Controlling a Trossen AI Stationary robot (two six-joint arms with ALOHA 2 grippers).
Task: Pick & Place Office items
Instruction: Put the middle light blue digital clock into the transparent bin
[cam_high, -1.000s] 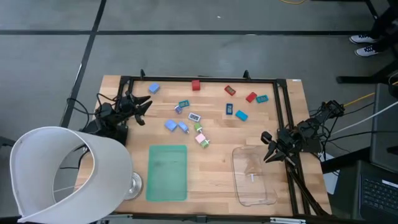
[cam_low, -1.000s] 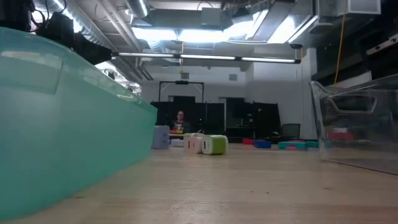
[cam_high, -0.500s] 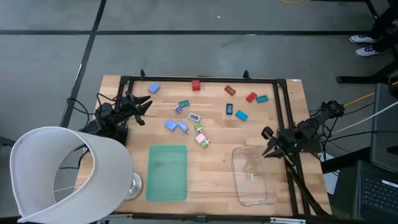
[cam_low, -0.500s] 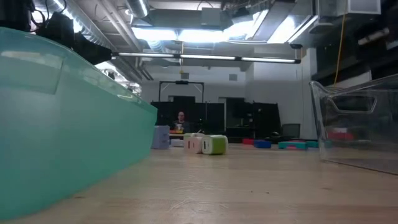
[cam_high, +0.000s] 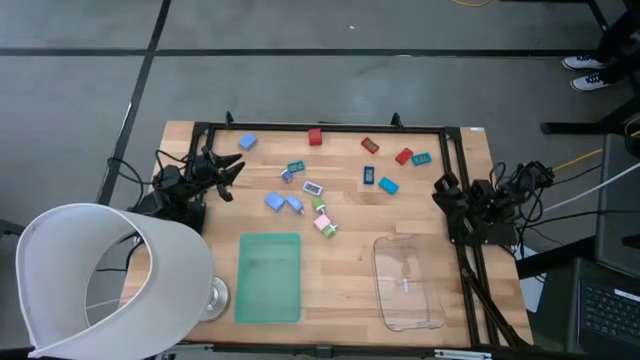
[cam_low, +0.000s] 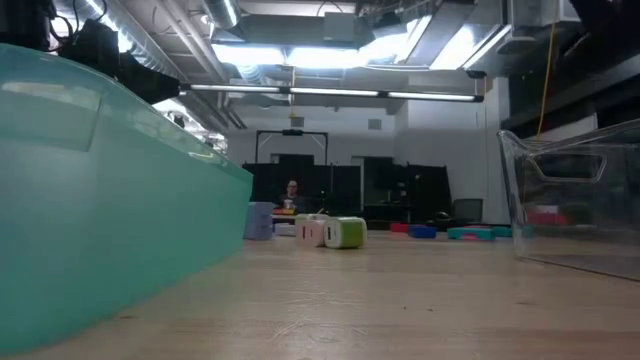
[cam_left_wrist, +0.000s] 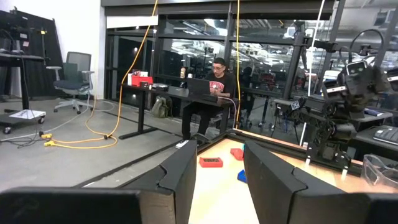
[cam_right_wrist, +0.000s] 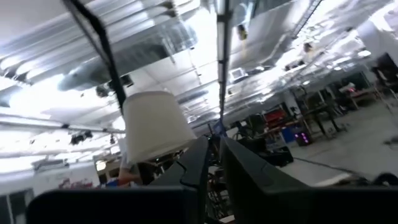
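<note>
The office items are small coloured blocks scattered over the far half of the wooden table: blue ones (cam_high: 248, 142), red ones (cam_high: 315, 136) (cam_high: 403, 156), teal ones (cam_high: 421, 159) and a pink and light green pair (cam_high: 324, 224). That pair also shows in the low view (cam_low: 345, 232). All of them lie flat on the table. My left gripper (cam_high: 236, 168) hovers at the table's left edge, part open and holding nothing, pointing level across the table (cam_left_wrist: 219, 180). My right gripper (cam_high: 440, 188) is at the right edge, shut, holding nothing, and tipped up toward the ceiling (cam_right_wrist: 214, 168).
A clear plastic tray (cam_high: 408, 283) stands at the near right. A high-sided green bin stands at near centre. A large white lampshade (cam_high: 100, 280) covers the near left corner. A black frame (cam_high: 330, 127) runs along the far and right edges. A person sits far behind the table (cam_left_wrist: 217, 78).
My right gripper has swung from above the tray's far corner toward the table's far edge. It has risen and tipped upward, staying shut. The blocks, the tray and the bin have not moved.
</note>
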